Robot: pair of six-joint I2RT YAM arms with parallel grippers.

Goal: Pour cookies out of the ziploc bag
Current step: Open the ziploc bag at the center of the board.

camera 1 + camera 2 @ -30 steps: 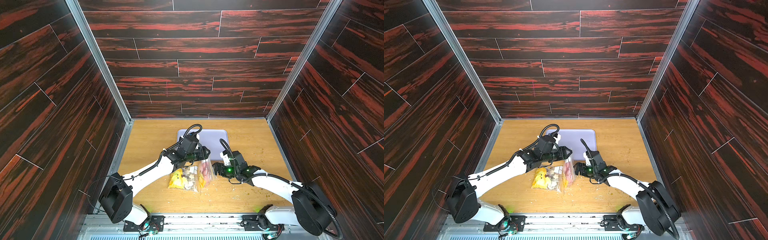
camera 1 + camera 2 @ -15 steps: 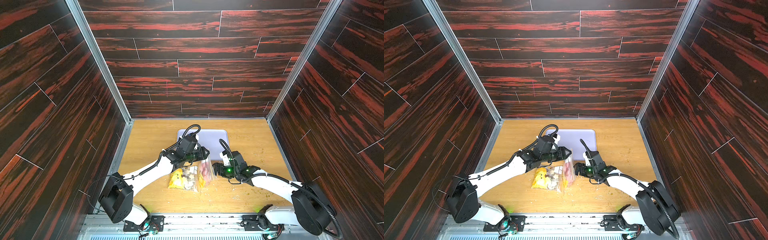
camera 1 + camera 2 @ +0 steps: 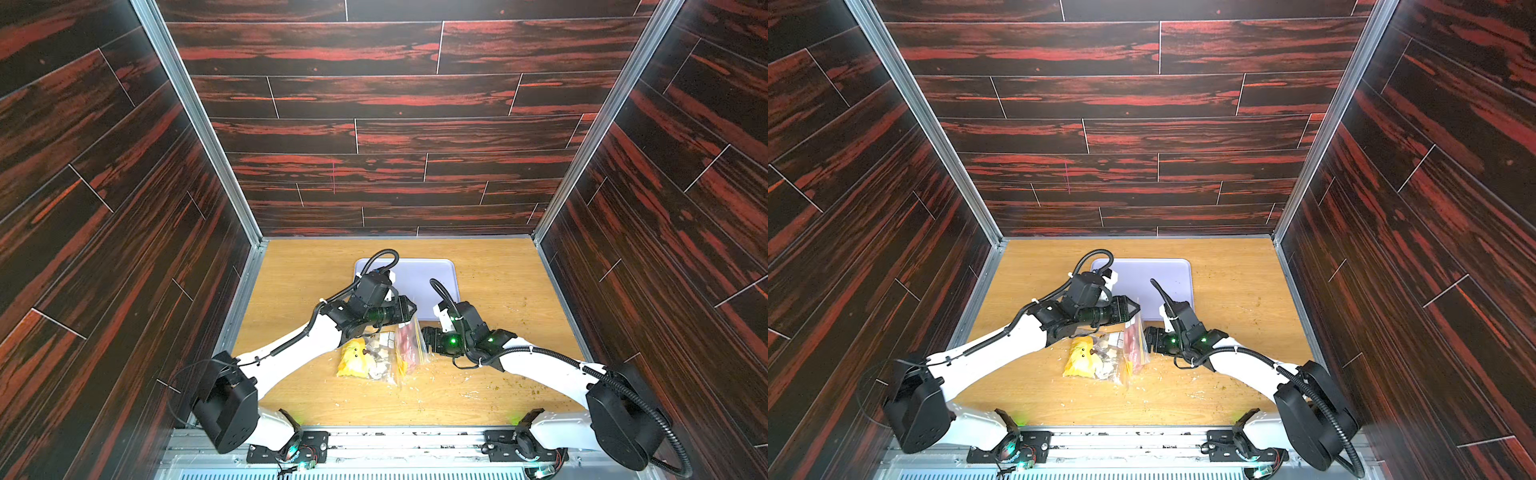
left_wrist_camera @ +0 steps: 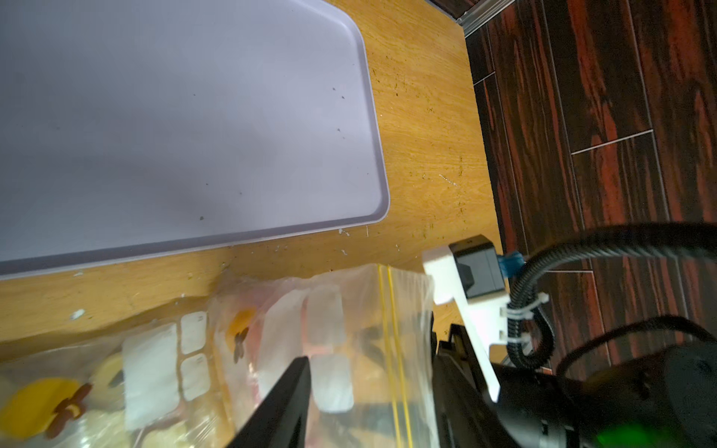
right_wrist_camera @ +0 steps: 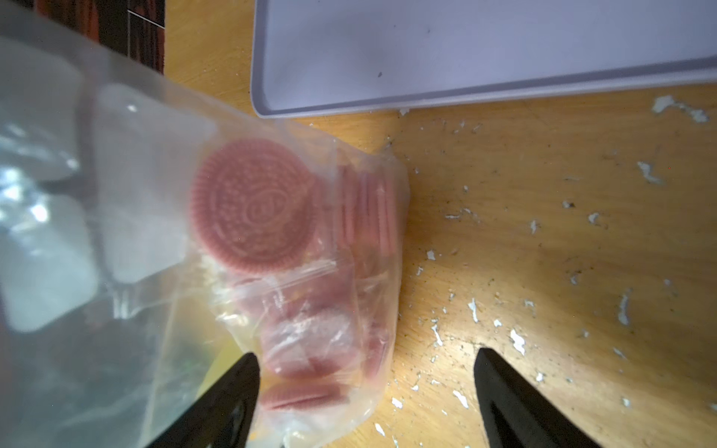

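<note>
The clear ziploc bag [image 3: 386, 353] lies on the wooden table in front of the tray, and its right end stands upright. Pink cookies [image 5: 252, 205] in clear wrappers fill that end, and small cream pieces and a yellow lump [image 3: 353, 359] lie further left. My left gripper [image 3: 411, 311] hovers at the raised end, jaws partly apart with the yellow zip edge [image 4: 392, 310] between them. Above the table at the bag's right, my right gripper [image 3: 426, 337] is wide open. The bag's cookie-filled corner reaches between its fingers [image 5: 236, 388].
A pale lilac tray [image 3: 432, 282] with a low rim sits just behind both grippers. Crumbs and white flakes [image 5: 516, 341] litter the table to the right of the bag. Dark wood-patterned walls close in the left, right and back sides.
</note>
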